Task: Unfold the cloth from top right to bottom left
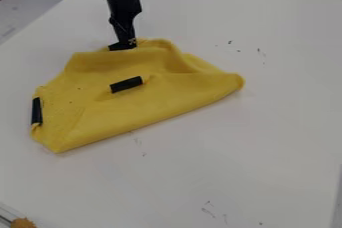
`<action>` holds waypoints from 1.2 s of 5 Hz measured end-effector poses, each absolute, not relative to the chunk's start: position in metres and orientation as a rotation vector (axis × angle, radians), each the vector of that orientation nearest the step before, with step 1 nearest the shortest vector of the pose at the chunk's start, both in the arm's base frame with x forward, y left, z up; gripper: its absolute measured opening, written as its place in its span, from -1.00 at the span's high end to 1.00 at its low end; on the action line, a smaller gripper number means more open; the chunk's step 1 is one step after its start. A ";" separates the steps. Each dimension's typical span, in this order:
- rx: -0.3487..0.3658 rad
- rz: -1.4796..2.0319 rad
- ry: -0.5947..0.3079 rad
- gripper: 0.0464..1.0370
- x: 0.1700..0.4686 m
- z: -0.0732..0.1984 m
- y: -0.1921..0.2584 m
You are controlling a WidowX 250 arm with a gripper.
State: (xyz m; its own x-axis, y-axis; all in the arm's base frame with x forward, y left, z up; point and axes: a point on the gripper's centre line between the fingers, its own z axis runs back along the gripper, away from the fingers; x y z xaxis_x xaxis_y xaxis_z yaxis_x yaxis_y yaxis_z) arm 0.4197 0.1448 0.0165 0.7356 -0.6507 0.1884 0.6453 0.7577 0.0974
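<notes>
Camera view: a yellow cloth (133, 112) lies partly folded on the white desk (267, 147), left of centre and towards the top of the picture. Its lower edge runs fairly straight, slanting from the bottom-left corner up to a rounded point at the right, probably because the fabric doubles back there. One black strip (125, 84) sits near the middle, and another black strip (37, 111) runs along the left edge (tape, I would guess, to mark corners or borders).

At the cloth's upper edge, the hand (123, 46) reaches down to the fabric, with a raised, rumpled ridge just beside it. It is nearly closed, but I cannot tell whether it is gripping the cloth. That spot makes sense for working a layer loose from the top. Catching both layers could drag the whole piece instead.

Above, the black arm (124, 4) comes in from the top edge. Farther out, a fuzzy orange-brown object (23, 223) sits at the bottom-left corner.
</notes>
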 end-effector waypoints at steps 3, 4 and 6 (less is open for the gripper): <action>0.057 -0.763 -0.189 0.60 0.447 0.020 0.162; 0.042 -0.755 -0.182 0.06 0.450 0.024 0.162; 0.051 -0.731 -0.176 -0.93 0.458 0.043 0.167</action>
State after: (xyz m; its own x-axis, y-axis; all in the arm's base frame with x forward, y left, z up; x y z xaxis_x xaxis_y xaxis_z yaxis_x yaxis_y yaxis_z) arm 0.4583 0.1673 0.0432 0.7307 -0.6677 0.1421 0.6592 0.7442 0.1073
